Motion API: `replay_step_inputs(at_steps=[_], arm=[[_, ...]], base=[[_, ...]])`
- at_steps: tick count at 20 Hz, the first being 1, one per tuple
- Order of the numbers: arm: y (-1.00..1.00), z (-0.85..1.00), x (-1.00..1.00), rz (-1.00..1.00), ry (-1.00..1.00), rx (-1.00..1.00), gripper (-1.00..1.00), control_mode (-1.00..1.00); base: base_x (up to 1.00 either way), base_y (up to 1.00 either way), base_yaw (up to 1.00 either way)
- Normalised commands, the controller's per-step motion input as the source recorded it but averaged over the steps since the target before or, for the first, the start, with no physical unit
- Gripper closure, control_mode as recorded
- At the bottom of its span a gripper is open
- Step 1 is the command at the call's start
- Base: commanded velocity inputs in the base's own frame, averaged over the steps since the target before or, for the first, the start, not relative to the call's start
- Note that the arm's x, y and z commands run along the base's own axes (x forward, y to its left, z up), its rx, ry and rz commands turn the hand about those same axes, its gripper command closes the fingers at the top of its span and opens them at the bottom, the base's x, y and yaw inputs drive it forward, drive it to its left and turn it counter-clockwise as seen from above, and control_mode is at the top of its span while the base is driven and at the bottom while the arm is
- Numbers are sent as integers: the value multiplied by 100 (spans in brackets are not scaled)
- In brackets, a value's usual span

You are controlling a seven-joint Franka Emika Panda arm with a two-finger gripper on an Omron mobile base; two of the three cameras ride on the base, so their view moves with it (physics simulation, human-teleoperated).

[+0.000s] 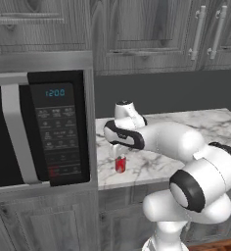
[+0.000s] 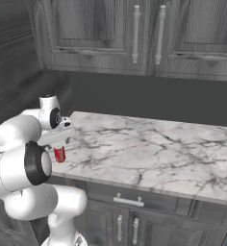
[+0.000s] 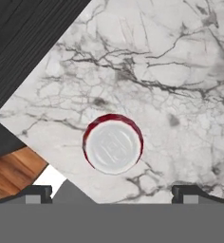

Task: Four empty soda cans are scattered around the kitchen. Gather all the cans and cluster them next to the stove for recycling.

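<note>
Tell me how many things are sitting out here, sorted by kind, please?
Red soda can: 1, upright on the marble counter, below the open gripper
Microwave: 1
Total: 2

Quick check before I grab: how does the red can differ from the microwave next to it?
The red soda can is a small upright cylinder with a silver top; the microwave is a far larger black-fronted box. The can stands free on the marble counter; the microwave sits built into the cabinetry. The microwave is left of the arm.
</note>
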Motion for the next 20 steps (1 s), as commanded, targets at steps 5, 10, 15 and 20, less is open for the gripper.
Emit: replay_step_inputs(at_steps=[5, 10, 15, 20], arm=[[0, -7, 15, 0, 0, 0, -100, -100], [0, -2, 22, 0, 0, 0, -100, -100], [5, -1, 4, 0, 1, 0, -100, -100], [4, -1, -1, 0, 0, 0, -100, -100]], base=[[0, 0, 0], [0, 0, 0], [0, 0, 0], [0, 0, 0]])
